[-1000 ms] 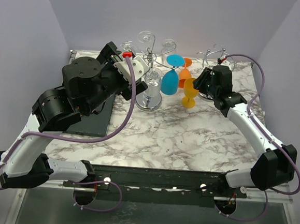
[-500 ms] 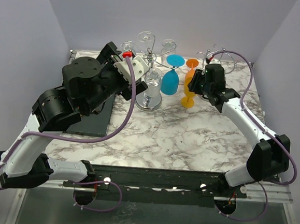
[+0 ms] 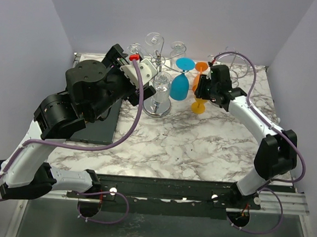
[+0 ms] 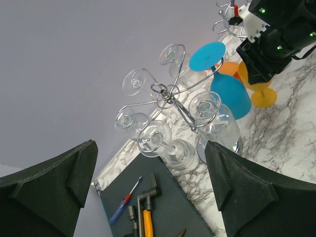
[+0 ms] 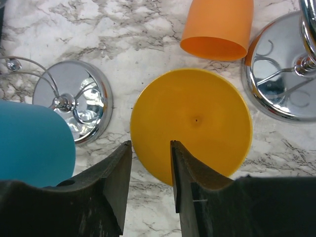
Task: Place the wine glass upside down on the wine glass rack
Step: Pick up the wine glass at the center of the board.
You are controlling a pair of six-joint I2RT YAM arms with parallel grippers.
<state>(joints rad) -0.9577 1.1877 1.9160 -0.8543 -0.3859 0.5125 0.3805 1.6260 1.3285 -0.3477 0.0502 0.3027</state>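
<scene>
The yellow glass [image 3: 199,105] stands upright on the table [image 3: 189,148], at 3 o'clock from the base of the rack [image 3: 159,57]. The right hand [image 5: 148,145] is down over its bowl with the fingers only a narrow slit apart. The wrist view shows the glass end-on as a yellow circle whose edge crosses that slit, and nothing looks gripped. The left hand [image 4: 150,145] hangs at 9 o'clock of the rack, spread wide and empty.

Space is tight. A blue glass [image 3: 178,86] hangs upside down at 9 o'clock of the yellow one, and an orange glass [image 3: 203,67] sits at 12. A loose lift or turn-over would likely clip one of them and might unhook the blue. A pinch near the thin rim looks weak, so the glass could slip once it is inverted. A nudge before the grip is firm could topple it. The rack already carries clear glasses [image 4: 217,121], so the foot may foul a neighbour when sliding in.

Every glass in view looks empty. A dark mat [image 3: 100,127] at 9 o'clock holds a few tools [image 4: 144,212].
</scene>
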